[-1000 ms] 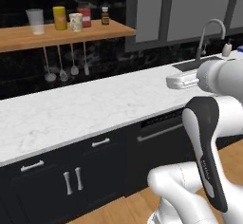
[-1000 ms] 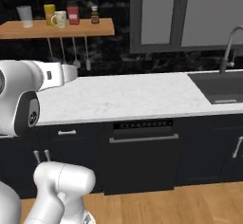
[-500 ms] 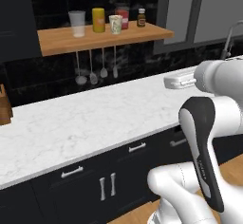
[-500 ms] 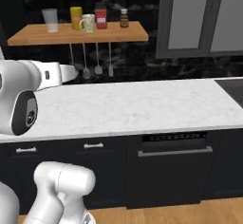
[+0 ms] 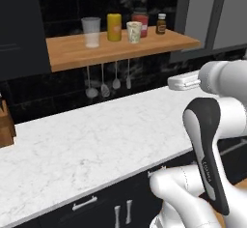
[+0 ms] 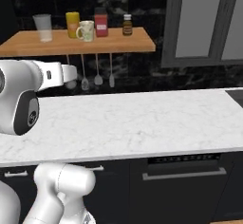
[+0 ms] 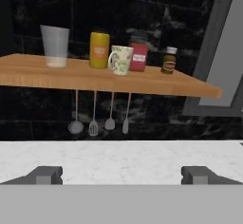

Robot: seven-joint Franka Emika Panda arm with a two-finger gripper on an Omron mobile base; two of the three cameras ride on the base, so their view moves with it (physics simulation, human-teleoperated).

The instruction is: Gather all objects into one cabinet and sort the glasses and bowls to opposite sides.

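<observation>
A wooden wall shelf (image 7: 142,81) carries a row of objects. From left to right stand a clear tumbler (image 7: 55,46), a yellow canister (image 7: 99,50), a cream patterned cup (image 7: 120,60), a red jar (image 7: 139,57) and a small brown bottle (image 7: 168,60). The same row shows from the base: tumbler (image 5: 90,32), yellow canister (image 5: 114,27), cream cup (image 5: 134,31). My gripper (image 7: 122,175) hangs open over the white counter, well short of the shelf, its fingertips (image 7: 45,174) far apart with nothing between them. A black wall cabinet (image 5: 19,29) adjoins the shelf's left end. The bowls are out of view.
Grey ladles and spoons (image 7: 94,127) hang under the shelf. The white marble counter (image 5: 87,145) runs below, with black drawers (image 5: 84,204) and a dishwasher front (image 6: 185,175). Grey-doored wall cabinets (image 6: 199,19) stand right of the shelf. A wooden knife block (image 5: 5,125) sits at the far left.
The base has driven left, so the whole scene shifted: the shelf now sits nearer and more central, and the sink has almost left the views. The gripper stays open.
</observation>
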